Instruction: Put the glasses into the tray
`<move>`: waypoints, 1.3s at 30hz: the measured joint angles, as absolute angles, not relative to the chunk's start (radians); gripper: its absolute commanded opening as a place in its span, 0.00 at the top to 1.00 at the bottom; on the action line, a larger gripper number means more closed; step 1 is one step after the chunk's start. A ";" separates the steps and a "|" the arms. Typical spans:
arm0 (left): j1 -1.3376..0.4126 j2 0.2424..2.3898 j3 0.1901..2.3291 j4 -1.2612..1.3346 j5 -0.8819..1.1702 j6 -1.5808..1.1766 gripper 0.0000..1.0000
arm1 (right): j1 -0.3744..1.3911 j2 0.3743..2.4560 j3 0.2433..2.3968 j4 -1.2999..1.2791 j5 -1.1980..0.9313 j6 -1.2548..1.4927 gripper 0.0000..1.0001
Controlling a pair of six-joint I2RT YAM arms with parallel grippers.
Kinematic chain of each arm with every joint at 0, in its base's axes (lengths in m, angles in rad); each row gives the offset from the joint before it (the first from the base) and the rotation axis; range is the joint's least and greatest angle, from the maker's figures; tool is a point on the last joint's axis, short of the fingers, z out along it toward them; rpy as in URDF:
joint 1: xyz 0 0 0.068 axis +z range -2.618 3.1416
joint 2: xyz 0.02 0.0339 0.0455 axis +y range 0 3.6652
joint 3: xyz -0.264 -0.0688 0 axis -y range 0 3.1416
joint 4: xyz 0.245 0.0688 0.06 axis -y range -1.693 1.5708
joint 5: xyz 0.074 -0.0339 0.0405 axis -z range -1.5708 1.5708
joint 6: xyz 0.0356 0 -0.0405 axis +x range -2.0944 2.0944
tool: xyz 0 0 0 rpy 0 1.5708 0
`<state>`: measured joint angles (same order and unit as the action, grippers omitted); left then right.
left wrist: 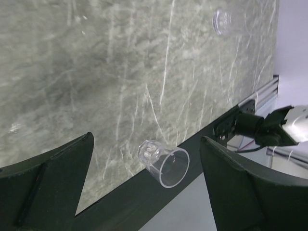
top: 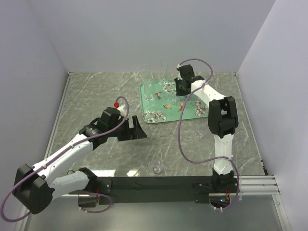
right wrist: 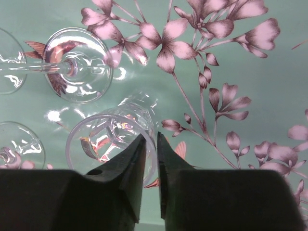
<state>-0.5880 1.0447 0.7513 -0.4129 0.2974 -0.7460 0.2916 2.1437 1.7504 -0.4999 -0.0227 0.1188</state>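
The teal flowered tray (top: 188,114) lies at the back right and fills the right wrist view (right wrist: 272,72). Several clear glasses (top: 150,96) stand on its left part. My right gripper (top: 181,91) is over the tray, shut (right wrist: 150,137) on the rim of a cut-glass tumbler (right wrist: 108,137), one finger inside and one outside. A stemmed glass (right wrist: 77,65) is just beyond it. My left gripper (top: 136,129) hangs open (left wrist: 146,139) over mid-table. A small clear tumbler (left wrist: 163,163) shows between its fingers at the table's front edge (top: 157,168). Another glass (left wrist: 222,21) stands farther right.
The black rail (top: 159,185) with both arm bases runs along the near edge, right in front of the small tumbler. Grey walls close the table on the left, back and right. The right arm's purple cable (top: 182,139) loops over the table in front of the tray.
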 measured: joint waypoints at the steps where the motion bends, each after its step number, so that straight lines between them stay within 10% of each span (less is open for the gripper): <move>1: -0.601 1.053 0.752 -0.409 0.297 -0.746 0.03 | 0.292 2.144 1.750 -0.501 -0.023 0.118 0.69; 14: -0.798 1.177 0.786 -0.446 0.164 -0.733 0.19 | 0.275 2.044 1.700 -0.501 -0.076 0.024 0.16; 39: -1.072 1.357 0.932 -0.581 0.071 -0.638 0.50 | 0.130 1.779 1.407 -0.555 -0.516 -0.305 0.12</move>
<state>-1.0718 1.3575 0.9318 -0.5812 0.0708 -0.6380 0.1299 1.7794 1.4075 -0.5549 -0.5159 -0.3046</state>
